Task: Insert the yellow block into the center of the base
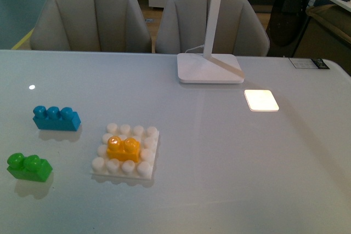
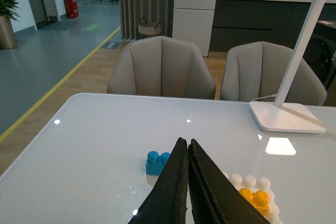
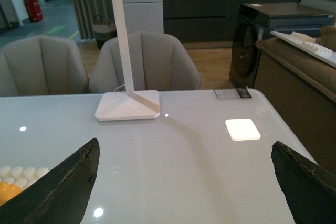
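The yellow block point(image 1: 123, 148) sits on the middle studs of the white base point(image 1: 127, 155), which lies flat on the table's near left. Neither arm shows in the front view. In the left wrist view my left gripper point(image 2: 186, 142) is shut with nothing in it, raised above the table, and the yellow block point(image 2: 255, 199) on the base point(image 2: 251, 183) shows just past its black fingers point(image 2: 170, 190). My right gripper point(image 3: 185, 150) is open and holds nothing; the yellow block point(image 3: 6, 191) and the base point(image 3: 21, 173) peek in at that frame's edge.
A blue brick point(image 1: 56, 118) and a green brick point(image 1: 29, 167) lie left of the base. A white lamp foot point(image 1: 210, 68) with its post stands at the back centre, with a bright light patch point(image 1: 261, 100) beside it. Two grey chairs point(image 1: 91, 17) stand behind the table.
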Action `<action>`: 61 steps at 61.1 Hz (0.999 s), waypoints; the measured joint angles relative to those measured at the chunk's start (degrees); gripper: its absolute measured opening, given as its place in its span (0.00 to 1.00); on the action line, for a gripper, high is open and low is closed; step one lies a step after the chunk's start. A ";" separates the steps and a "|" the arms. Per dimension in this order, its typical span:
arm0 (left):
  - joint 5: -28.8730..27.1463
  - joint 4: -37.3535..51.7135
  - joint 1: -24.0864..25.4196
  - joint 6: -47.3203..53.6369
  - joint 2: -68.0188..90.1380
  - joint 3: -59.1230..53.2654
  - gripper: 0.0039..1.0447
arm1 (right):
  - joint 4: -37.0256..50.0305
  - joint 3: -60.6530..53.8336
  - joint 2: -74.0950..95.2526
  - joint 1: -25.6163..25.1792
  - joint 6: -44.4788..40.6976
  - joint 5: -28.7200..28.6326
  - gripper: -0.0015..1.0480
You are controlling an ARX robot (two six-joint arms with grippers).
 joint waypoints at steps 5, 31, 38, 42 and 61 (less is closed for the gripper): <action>-0.02 -0.09 0.00 0.00 -0.02 0.00 0.02 | 0.00 0.00 0.00 0.00 0.00 0.00 0.92; -0.02 -0.09 0.00 0.00 -0.04 0.00 0.46 | 0.00 0.00 0.00 0.00 0.02 0.00 0.92; 0.00 -0.09 0.00 0.00 -0.04 0.00 0.66 | 0.00 0.00 0.00 0.00 0.00 0.00 0.92; -0.02 -0.09 0.00 0.00 -0.04 0.00 0.78 | 0.00 0.00 0.00 0.00 0.02 0.00 0.92; -0.02 -0.09 0.00 0.13 -0.04 0.00 0.93 | 0.00 0.00 0.00 0.00 0.02 -0.02 0.92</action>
